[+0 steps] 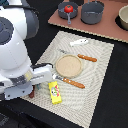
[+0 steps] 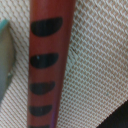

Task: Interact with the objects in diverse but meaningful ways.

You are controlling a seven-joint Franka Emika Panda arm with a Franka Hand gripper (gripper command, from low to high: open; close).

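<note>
A reddish-brown stick (image 2: 46, 65) with dark oval marks fills the wrist view, lying on the woven mat (image 2: 100, 60). In the exterior view only its red end (image 1: 31, 93) shows under my gripper (image 1: 27, 91), which is low over the mat's near-left corner. The arm hides the fingers, so I cannot tell whether they are open or shut. A yellow packet with red print (image 1: 55, 93) lies just to the exterior view's right of the gripper. A white oblong piece (image 1: 79, 42) lies at the mat's far side. A red tomato-like ball (image 1: 68, 8) sits in a small grey pot (image 1: 68, 14).
A round tan plate (image 1: 68, 65) is mid-mat, with wooden-handled cutlery in front of it (image 1: 72, 82) and behind it (image 1: 86, 58). A larger grey pot (image 1: 92, 12) and a bowl (image 1: 123, 18) stand on the brown board (image 1: 107, 29) at the back.
</note>
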